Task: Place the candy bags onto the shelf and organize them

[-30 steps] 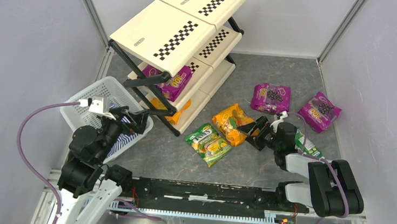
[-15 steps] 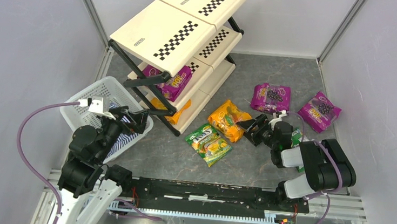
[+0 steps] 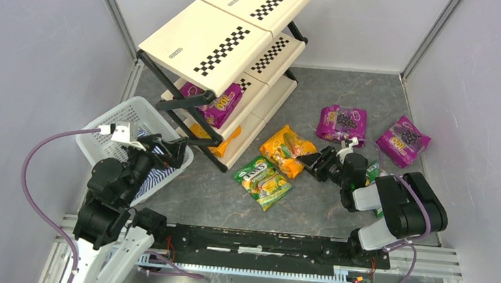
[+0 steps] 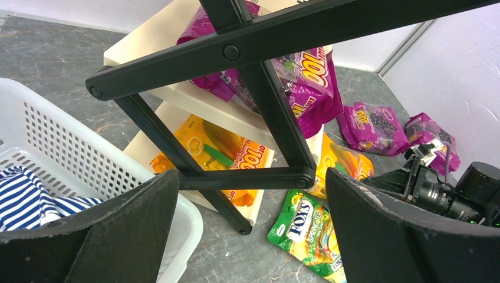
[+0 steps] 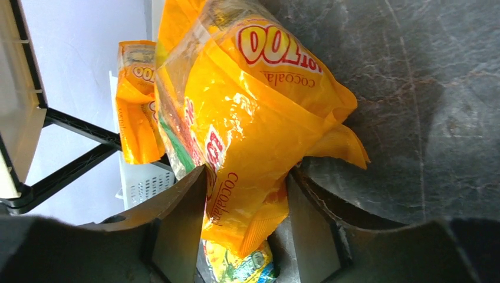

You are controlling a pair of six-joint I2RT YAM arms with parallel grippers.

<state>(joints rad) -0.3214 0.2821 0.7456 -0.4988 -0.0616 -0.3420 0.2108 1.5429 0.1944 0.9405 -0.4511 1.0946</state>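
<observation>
My right gripper (image 3: 311, 162) is shut on the near end of an orange candy bag (image 3: 288, 150), which fills the gap between its fingers (image 5: 183, 224) in the right wrist view (image 5: 265, 118). A green candy bag (image 3: 263, 180) lies flat just left of it. Two purple candy bags (image 3: 341, 124) (image 3: 403, 140) lie at the back right. The shelf (image 3: 208, 42) stands at the back left, with a purple bag (image 3: 218, 104) on its middle tier and an orange bag (image 3: 224, 142) on the lowest. My left gripper (image 3: 168, 151) hangs open over the basket, holding nothing.
A white mesh basket (image 3: 108, 136) with a blue-white striped cloth (image 3: 156, 174) sits against the shelf's near left leg. A sliver of another green packet (image 3: 372, 171) shows under my right arm. Grey walls close in on both sides.
My right gripper slid left along the floor to the orange bag, nudged it toward the shelf, and its fingers closed in on the bag's end. The left arm has not moved.
</observation>
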